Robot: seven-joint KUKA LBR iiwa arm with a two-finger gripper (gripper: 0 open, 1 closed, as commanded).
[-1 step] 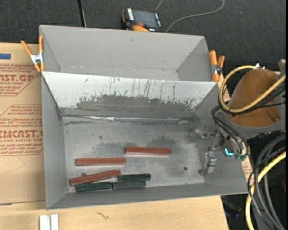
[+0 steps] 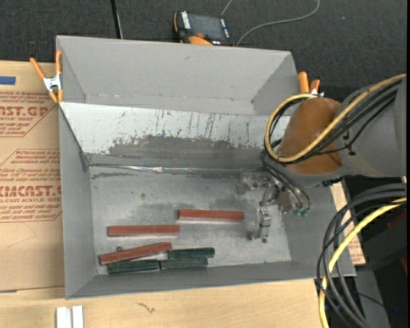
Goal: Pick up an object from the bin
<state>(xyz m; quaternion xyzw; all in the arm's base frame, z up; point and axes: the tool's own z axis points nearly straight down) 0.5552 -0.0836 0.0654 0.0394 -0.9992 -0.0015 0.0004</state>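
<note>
**Six slim bars on the bin floor, gripper at the end of the rightmost one**

Six long, flat bars lie in the grey metal bin, whose floor is scuffed and streaked along the far wall. Three bars are reddish-brown and three are dark green, all straight-edged and narrow.

The gripper hangs low at the right of the floor, just beside the right end of the rightmost reddish-brown bar. That bar's long axis runs left to right, almost level, with one end pointing at the gripper. You cannot tell whether the jaws are wide or narrow.

A second reddish-brown bar lies to the lower left, parallel and apart from the first. The third reddish-brown bar sits nearer the front wall, slightly tilted. The left green bar lies just beside it, and the other two green bars follow on to the right.

Above the gripper you see the wrist's orange cover, ringed by yellow and black cables.
</note>
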